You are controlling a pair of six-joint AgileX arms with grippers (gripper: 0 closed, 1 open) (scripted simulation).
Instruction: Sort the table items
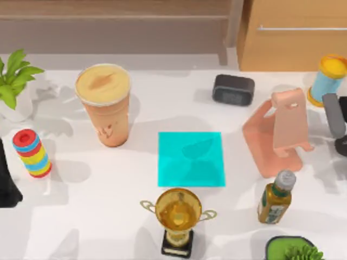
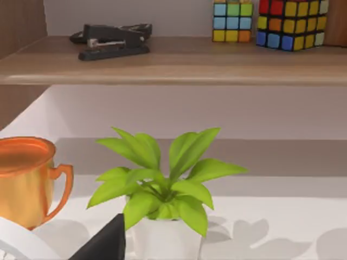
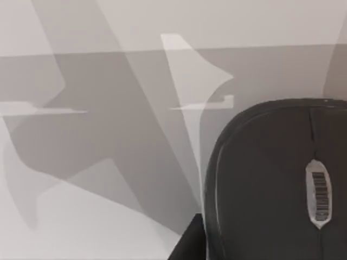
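Observation:
A tall tan-orange drink cup stands upright at the back left of the white table. A black oval computer mouse is held in my right gripper very close under my right wrist camera. My right arm reaches in at the table's right edge, beside the pink phone stand. My left arm sits dark at the left edge, close to a striped ring toy.
A cyan mat marks the table's middle, with a gold trophy in front and a dark speaker box behind. A bottle, two potted plants and a blue spool also stand about. Behind runs a shelf.

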